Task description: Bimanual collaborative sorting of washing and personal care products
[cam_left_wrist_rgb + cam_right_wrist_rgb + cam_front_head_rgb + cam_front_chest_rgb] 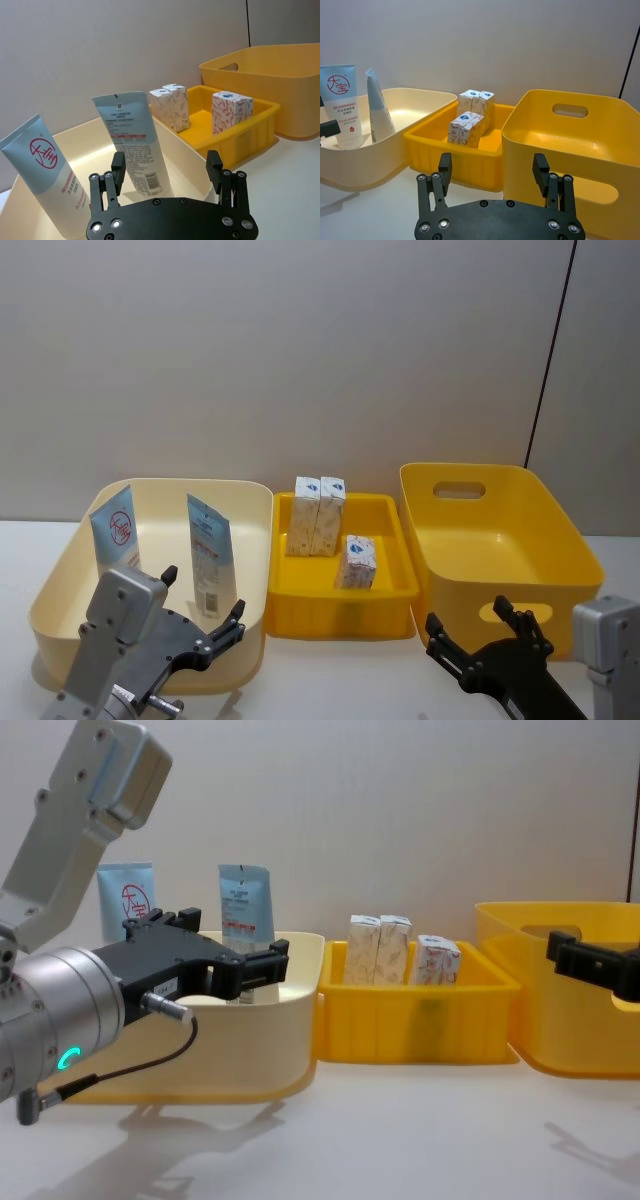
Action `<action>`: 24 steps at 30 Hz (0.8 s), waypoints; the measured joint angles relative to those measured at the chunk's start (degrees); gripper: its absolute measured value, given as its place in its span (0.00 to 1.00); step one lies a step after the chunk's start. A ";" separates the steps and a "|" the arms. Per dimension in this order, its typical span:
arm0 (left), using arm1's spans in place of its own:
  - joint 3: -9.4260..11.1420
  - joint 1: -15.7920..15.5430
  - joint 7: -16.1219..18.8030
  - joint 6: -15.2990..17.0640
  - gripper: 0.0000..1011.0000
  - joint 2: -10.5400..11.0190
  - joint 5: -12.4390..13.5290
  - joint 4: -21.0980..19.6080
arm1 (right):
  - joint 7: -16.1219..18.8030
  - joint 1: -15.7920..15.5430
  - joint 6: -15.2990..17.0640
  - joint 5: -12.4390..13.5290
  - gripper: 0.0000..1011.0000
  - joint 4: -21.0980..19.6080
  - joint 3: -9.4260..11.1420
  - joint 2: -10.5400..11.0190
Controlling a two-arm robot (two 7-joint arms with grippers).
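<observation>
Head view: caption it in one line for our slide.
Two squeeze tubes stand in cream bin, three cartons in yellow tray; left gripper and right gripper open nearby.

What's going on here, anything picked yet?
Nothing is gripped. Two tubes stand in the cream bin; three cartons stand in the small yellow tray. The left gripper hangs open by the cream bin's front, near the tubes. The right gripper hangs open in front of the large yellow bin.

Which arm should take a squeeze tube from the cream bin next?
Left, probably. The left gripper sits at the cream bin's front, jaws open, facing the squeeze tubes; the right gripper is over by the large yellow bin.
</observation>
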 joint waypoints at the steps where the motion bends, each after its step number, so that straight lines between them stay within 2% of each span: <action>1: 0.00 0.00 0.00 0.00 0.99 0.00 0.00 0.00 | 0.00 0.00 0.00 0.00 0.99 0.00 0.00 0.00; 24: 0.00 0.00 0.00 0.00 0.99 0.00 0.00 0.00 | 0.00 0.00 0.00 0.00 0.99 0.00 0.00 0.00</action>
